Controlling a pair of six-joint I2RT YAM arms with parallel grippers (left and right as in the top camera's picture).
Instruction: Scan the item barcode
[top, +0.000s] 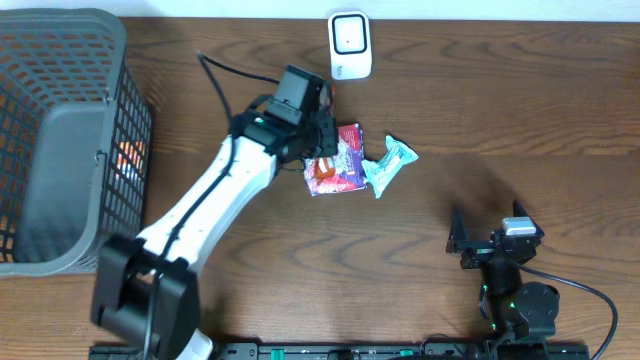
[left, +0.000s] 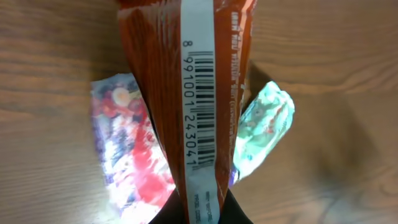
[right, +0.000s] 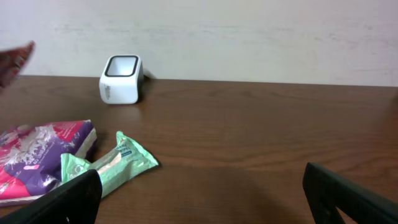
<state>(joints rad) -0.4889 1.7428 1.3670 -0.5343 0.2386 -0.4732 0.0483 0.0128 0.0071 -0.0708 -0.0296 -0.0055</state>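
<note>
Orange-brown foil packet hangs pinched between the pressed-together fingers of the left gripper, its white barcode strip facing the wrist camera. It is held over the middle of the wooden table, above a purple-and-red packet, which lies just left of a mint-green packet. The white scanner stands at the far edge, apart from the held packet. The right gripper sits at the near right, jaws spread wide. A grey mesh basket stands at the far left.
</note>
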